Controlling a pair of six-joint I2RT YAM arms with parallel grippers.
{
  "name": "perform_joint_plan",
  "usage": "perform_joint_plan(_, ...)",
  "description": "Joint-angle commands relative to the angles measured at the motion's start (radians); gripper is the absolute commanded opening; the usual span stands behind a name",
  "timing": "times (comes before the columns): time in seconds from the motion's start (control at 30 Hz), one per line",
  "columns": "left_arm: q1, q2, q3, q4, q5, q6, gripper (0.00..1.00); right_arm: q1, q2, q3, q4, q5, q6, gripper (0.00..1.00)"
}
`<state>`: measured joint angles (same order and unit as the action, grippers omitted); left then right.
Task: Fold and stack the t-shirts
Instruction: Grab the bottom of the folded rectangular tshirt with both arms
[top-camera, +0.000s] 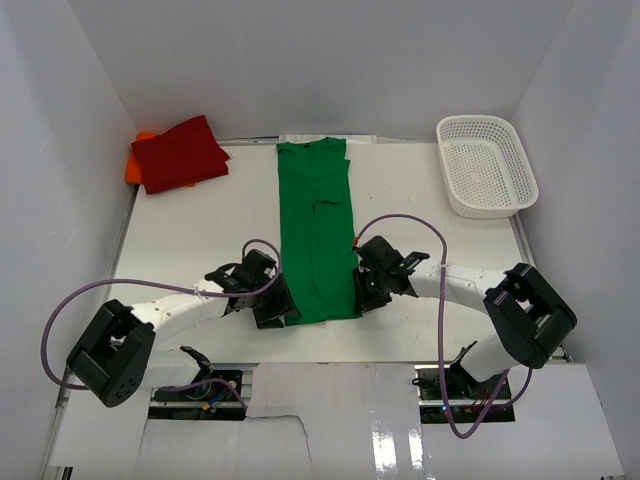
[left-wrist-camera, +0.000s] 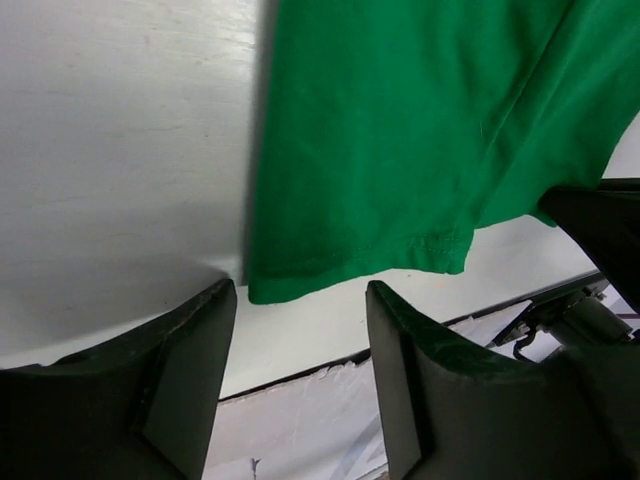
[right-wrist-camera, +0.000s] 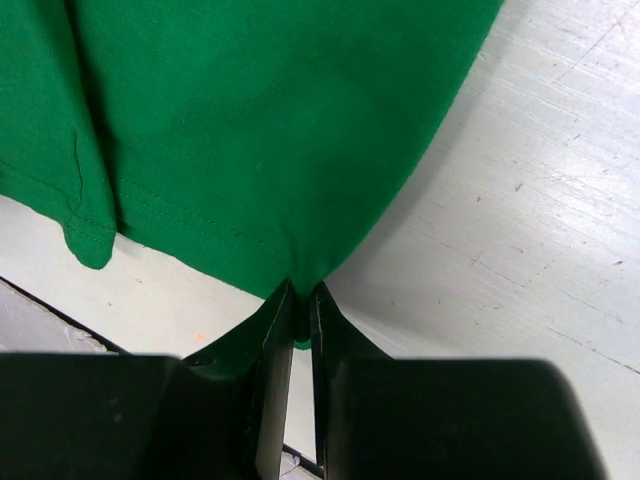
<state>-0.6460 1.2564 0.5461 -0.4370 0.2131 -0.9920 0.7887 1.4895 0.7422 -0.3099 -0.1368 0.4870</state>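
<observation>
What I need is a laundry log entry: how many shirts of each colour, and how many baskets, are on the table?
Green shirt: 1
Red shirt: 1
Orange shirt: 1
Basket: 1
Total: 4

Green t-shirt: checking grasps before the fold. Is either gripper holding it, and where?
The right gripper pinches the green t-shirt by its near right hem corner; the left gripper, open, holds nothing.

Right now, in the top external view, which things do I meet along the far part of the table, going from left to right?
orange t-shirt → red t-shirt → green t-shirt → white basket
</observation>
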Motion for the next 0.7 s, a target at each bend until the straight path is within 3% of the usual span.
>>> perform_joint_plan(0.0, -0.02, 0.032, -0.028, 0.017, -0.061, -0.016, 0.65, 0.004, -0.017, 0.008, 0.011, -0.009, -0.002, 0.15)
perform_joint_plan(0.03, -0.02, 0.032, -0.029, 0.017, -0.069, -0.016, 0.54, 0.004, -0.021, 0.008, 0.009, -0.009, -0.002, 0.15)
perform_joint_plan(0.23, -0.02, 0.04, -0.044, 0.014, -0.09, -0.027, 0.22, 0.004, -0.044, 0.003, 0.002, -0.01, -0.001, 0.13)
perform_joint_plan(0.33, -0.02, 0.046, -0.048, 0.017, -0.09, -0.03, 0.12, 0.006, -0.057, 0.002, -0.006, -0.023, 0.001, 0.11)
perform_joint_plan(0.37, -0.018, 0.043, -0.048, 0.017, -0.083, -0.03, 0.03, 0.006, -0.069, 0.002, -0.011, -0.024, 0.001, 0.09)
perform_joint_plan(0.53, -0.02, -0.008, -0.005, -0.012, -0.032, 0.006, 0.0, 0.017, -0.12, 0.037, -0.075, -0.027, -0.01, 0.08)
perform_joint_plan(0.67, -0.012, -0.035, 0.204, -0.179, -0.064, 0.047, 0.0, 0.018, -0.14, 0.134, -0.142, -0.003, -0.037, 0.08)
